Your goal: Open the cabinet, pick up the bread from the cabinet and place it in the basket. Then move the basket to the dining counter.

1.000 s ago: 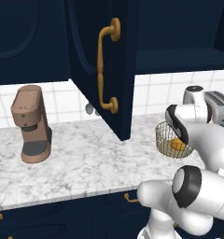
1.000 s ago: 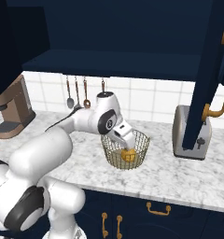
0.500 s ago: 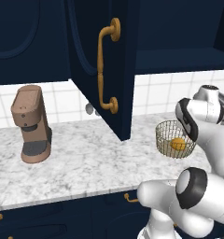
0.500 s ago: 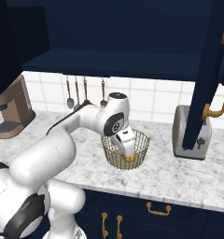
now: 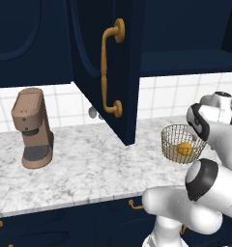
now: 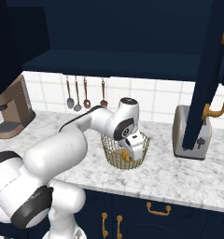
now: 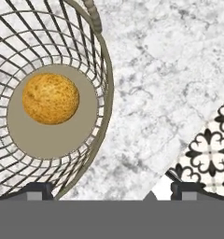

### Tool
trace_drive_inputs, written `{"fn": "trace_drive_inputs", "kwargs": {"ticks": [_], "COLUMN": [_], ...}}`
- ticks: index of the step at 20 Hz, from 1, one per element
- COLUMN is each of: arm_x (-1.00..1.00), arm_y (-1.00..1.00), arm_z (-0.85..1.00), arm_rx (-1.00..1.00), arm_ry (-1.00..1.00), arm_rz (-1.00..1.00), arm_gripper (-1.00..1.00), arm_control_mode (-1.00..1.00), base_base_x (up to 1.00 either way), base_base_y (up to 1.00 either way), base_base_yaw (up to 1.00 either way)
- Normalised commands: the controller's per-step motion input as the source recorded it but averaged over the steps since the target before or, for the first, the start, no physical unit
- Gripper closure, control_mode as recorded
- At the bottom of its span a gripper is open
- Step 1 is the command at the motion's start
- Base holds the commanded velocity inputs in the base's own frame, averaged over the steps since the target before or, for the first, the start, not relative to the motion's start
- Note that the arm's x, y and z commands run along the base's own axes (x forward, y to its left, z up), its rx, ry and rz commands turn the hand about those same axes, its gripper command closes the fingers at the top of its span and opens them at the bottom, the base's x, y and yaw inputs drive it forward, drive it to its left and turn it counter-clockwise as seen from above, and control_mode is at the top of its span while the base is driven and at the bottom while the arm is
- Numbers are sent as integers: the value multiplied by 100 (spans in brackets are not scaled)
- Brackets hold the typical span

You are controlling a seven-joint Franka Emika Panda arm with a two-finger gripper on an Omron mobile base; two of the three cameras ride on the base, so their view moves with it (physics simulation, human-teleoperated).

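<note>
Hand view: open, empty pincer (image 7: 111,189) straddles near rim of pale gold wire-mesh basket (image 7: 103,79) holding round orange-golden bread (image 7: 50,98)

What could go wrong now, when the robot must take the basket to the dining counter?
1. The bread lies loose on the floor of the basket; a tilted lift could roll it out.
2. In the hand view the open jaws stand astride the basket's thin wire wall; a poor bite there might slip or tip the basket.
3. The cabinet door hangs open over the worktop, close to the basket in the left base view; a high or wide swing might strike it.
</note>
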Motion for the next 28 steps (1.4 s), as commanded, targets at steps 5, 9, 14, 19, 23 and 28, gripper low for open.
{"fn": "trace_drive_inputs", "kwargs": {"ticks": [5, 9, 14, 19, 23, 28], "arm_x": [27, 25, 25, 24, 12, 1], "arm_y": [-10, 0, 0, 0, 0, 31], "arm_z": [-9, -27, -47, -42, -47, -63], "arm_rx": [10, 8, 4, 4, 5, 1], "arm_ry": [0, 1, 1, 0, 2, 2], "arm_rz": [0, 0, 0, 0, 0, 0], "arm_gripper": [-100, -100, -100, -100, -100, 100], "arm_control_mode": [-100, -100, -100, -100, -100, -100], "base_base_x": [0, 0, 0, 0, 0, 0], "base_base_y": [0, 0, 0, 0, 0, 0], "base_base_yaw": [0, 0, 0, 0, 0, 0]}}
